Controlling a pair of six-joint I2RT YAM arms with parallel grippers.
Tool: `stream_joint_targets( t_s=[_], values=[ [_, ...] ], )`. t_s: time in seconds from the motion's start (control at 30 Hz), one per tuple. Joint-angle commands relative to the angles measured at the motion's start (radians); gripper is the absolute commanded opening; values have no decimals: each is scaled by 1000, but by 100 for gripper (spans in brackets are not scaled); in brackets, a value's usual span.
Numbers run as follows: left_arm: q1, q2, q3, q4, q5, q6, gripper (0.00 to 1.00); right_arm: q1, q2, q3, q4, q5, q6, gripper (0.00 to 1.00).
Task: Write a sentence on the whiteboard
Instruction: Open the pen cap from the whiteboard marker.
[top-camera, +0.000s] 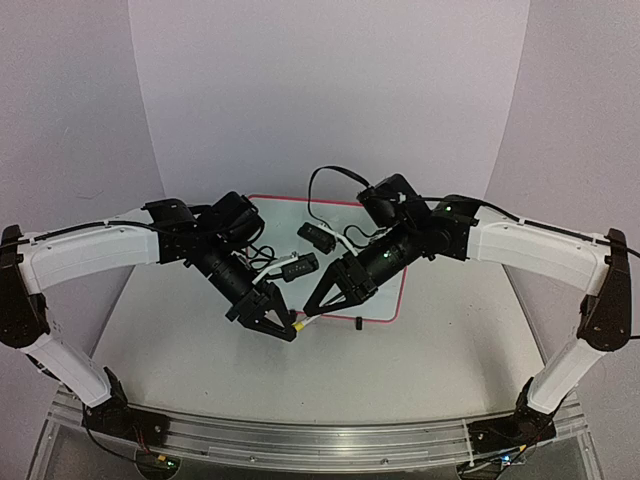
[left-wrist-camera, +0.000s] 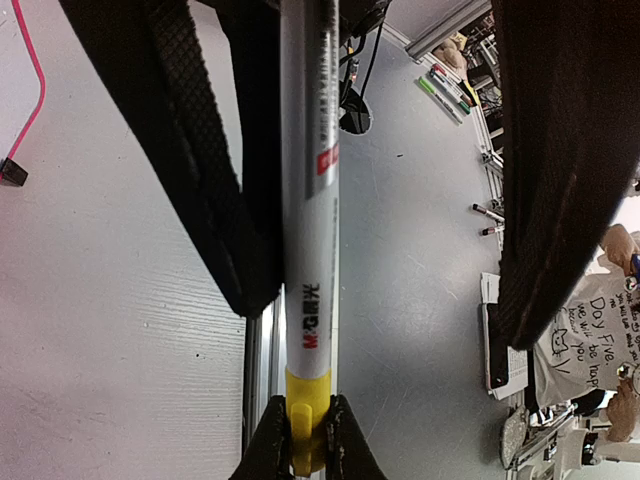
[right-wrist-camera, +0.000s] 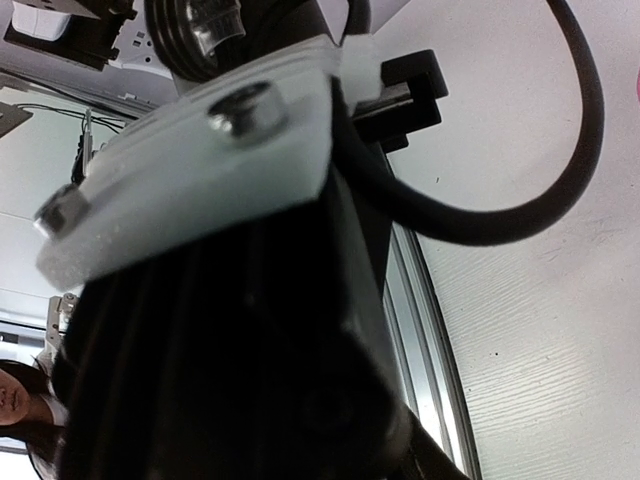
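The whiteboard (top-camera: 404, 262), with its red-pink frame, lies flat at mid-table under both arms. A corner of its frame (left-wrist-camera: 40, 90) and a black clip foot (left-wrist-camera: 12, 172) show in the left wrist view. No sentence is visible on it. A white marker (left-wrist-camera: 310, 200) with a yellow cap (top-camera: 298, 325) hangs above the table. My left gripper is shut on the yellow cap (left-wrist-camera: 310, 400). My right gripper is open around the barrel, which lies against one finger (left-wrist-camera: 200, 170). The right wrist view is blocked by the left arm.
Two small black cameras sit on white mounts on the arms, above the board. A black cable (top-camera: 322, 190) loops above the right wrist. An aluminium rail (top-camera: 300, 435) runs along the table's near edge. Purple backdrop walls (top-camera: 320, 90) stand behind and at the sides.
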Motion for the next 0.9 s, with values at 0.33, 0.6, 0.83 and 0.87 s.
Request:
stream_joint_targets(
  t_s=[0.33,0.6,0.83,0.87],
  values=[
    [5,13,59,-67,-28,42,0,16,24,-33,-12,-49,-36,34],
    [6,23,60,-66,-19,39,0,16,19,-23,-18,-32,-54,11],
    [6,16,45,-56,-10,37,0,14,-10,-25,-15,-15,-88,0],
    [6,13,40,-53,-10,36,0,10,-19,-28,-15,-14,-99,0]
  ],
)
